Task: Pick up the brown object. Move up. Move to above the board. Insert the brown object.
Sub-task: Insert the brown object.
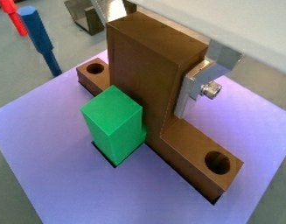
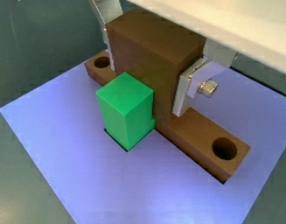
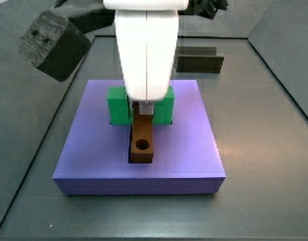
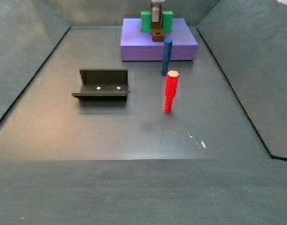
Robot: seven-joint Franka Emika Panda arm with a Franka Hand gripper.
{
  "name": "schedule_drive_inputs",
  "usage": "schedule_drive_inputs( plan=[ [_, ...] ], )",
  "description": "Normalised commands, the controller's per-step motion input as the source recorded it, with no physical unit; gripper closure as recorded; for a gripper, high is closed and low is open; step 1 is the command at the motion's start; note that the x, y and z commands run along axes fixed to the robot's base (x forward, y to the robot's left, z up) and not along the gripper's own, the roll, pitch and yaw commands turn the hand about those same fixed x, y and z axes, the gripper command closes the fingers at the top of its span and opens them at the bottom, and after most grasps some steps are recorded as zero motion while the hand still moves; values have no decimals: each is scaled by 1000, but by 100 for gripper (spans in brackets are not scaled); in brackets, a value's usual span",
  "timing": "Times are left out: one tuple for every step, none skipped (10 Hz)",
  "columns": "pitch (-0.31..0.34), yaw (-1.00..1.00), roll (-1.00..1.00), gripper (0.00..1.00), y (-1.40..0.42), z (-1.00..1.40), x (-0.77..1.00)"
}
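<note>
A red peg, a blue peg and a dark open box stand nearest on the floor. Beyond, on the purple board, the tool clamps the brown bar, which lies in the board's slot under the green bracket.

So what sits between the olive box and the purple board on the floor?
In a side view, only the red and blue pegs stand near the line from the olive box to the board; otherwise bare grey floor. The gripper is over the board.
</note>
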Motion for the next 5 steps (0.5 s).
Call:
schedule_drive_inputs(
  plan=[
    [-130, -31, -17, 100, 0, -649, 0],
    [-164, -29, -3, 100, 0, -809, 0],
    [-180, -20, -6, 100, 0, -814, 0],
    [0, 0, 3, 100, -14, 0, 0],
    [0, 0, 0, 100, 0, 0, 0]
  ],
)
